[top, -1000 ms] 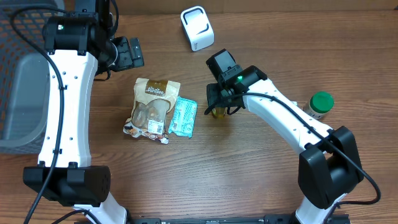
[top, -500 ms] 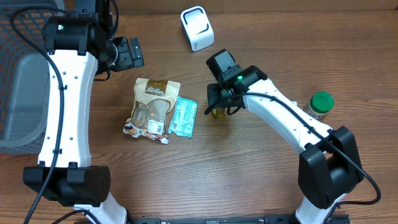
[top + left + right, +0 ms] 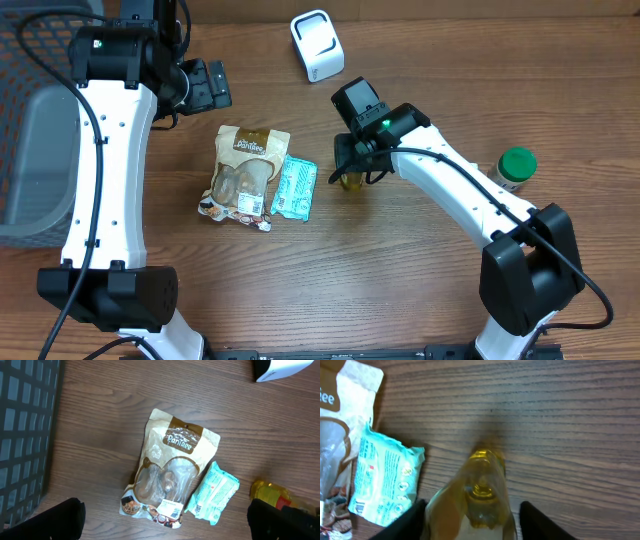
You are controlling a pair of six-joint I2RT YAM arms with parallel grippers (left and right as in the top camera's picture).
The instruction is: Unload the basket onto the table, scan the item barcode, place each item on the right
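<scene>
Yellow bottle (image 3: 482,485), glossy translucent plastic, flanked by right hand (image 3: 473,519)

Yellow bottle (image 3: 482,495) cut off at bottom edge; overhead, right hand (image 3: 351,172) hides most of it.

Left arm (image 3: 100,170): stretched straight forward on the left side, wrist turned inward.
Left gripper (image 3: 205,85): jaws spread wide, holding nothing.
Right arm (image 3: 455,190): reaching diagonally toward the middle, wrist tipped down.
Right gripper (image 3: 348,165): fingers (image 3: 412,517) partly closed; grip unclear.
</scene>
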